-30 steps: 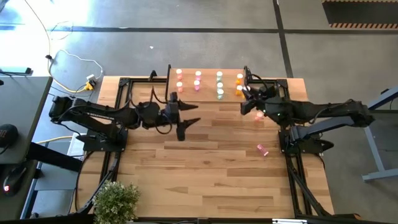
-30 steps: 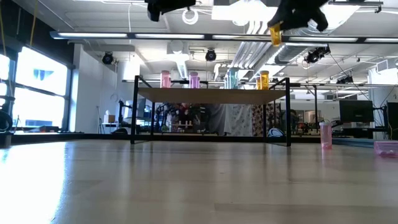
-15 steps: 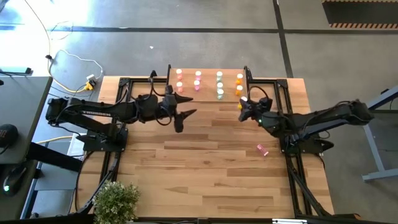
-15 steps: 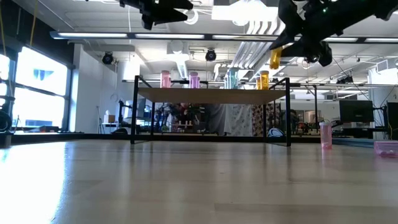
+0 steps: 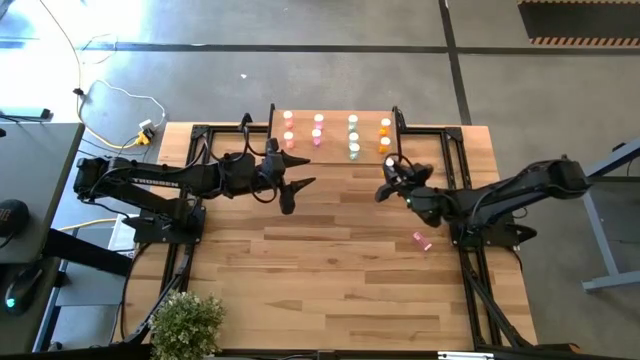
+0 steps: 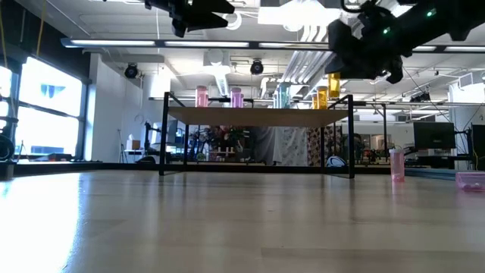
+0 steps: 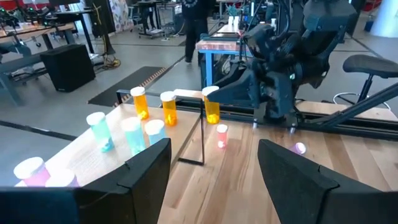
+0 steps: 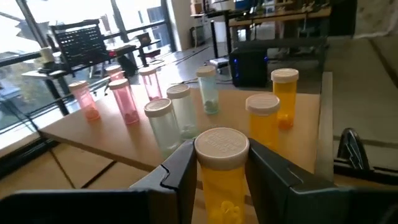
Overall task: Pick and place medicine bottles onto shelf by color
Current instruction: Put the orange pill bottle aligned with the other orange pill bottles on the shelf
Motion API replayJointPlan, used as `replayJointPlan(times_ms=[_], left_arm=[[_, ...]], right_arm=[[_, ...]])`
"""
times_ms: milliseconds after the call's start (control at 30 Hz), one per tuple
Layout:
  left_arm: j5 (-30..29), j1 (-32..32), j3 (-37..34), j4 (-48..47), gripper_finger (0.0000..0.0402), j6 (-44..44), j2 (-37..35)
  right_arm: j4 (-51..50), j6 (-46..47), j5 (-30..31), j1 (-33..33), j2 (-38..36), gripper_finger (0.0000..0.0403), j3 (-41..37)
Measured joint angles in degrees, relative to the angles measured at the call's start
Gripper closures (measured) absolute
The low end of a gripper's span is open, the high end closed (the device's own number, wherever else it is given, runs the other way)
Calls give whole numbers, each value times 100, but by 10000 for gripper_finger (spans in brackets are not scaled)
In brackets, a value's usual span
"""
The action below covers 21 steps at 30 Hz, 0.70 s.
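Note:
The shelf (image 5: pixel 335 112) stands at the table's far edge and carries upright pink, teal and orange bottles (image 5: pixel 353 150) in columns. In the low view the shelf (image 6: pixel 258 115) shows on its black legs. My right gripper (image 5: pixel 386 186) hovers just in front of the shelf's near right corner, shut on an orange bottle (image 8: pixel 222 171) with a pale cap. My left gripper (image 5: pixel 298 182) is open in the air near the shelf's left part, holding nothing. The left wrist view looks between its fingers at the shelf (image 7: pixel 93 155) and the right arm. My right gripper pinches the orange bottle's body just under the cap (image 8: pixel 222 180) between its two fingers (image 8: pixel 180 168). The bottle stands upright in the hold, lifted clear, and hangs below the gripper (image 6: pixel 333 85) at about the height of the shelf's bottles.
A pink bottle (image 5: pixel 422 240) lies on its side on the table's right part, and another pink bottle (image 6: pixel 395 164) stands upright near it. Black frame rails run along both table sides. A potted plant (image 5: pixel 185 320) sits at the near left corner.
My right gripper has lowered the orange bottle in front of the shelf's right end; the bottle is upright now. My left gripper shifted a little toward the far edge and then stayed still.

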Motion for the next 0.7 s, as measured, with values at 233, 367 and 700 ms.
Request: replayJointPlan(times_ms=[233, 367, 700], left_arm=[[1, 0, 0, -242, 172, 25, 2], [-1, 0, 0, -296, 172, 354, 2], [-1, 0, 0, -292, 172, 510, 2]], right_arm=[[1334, -684, 381, -78, 936, 295, -2], [1691, -833, 857, -80, 1266, 295, -2], [2108, -1261, 867, -453, 1285, 295, 2]])
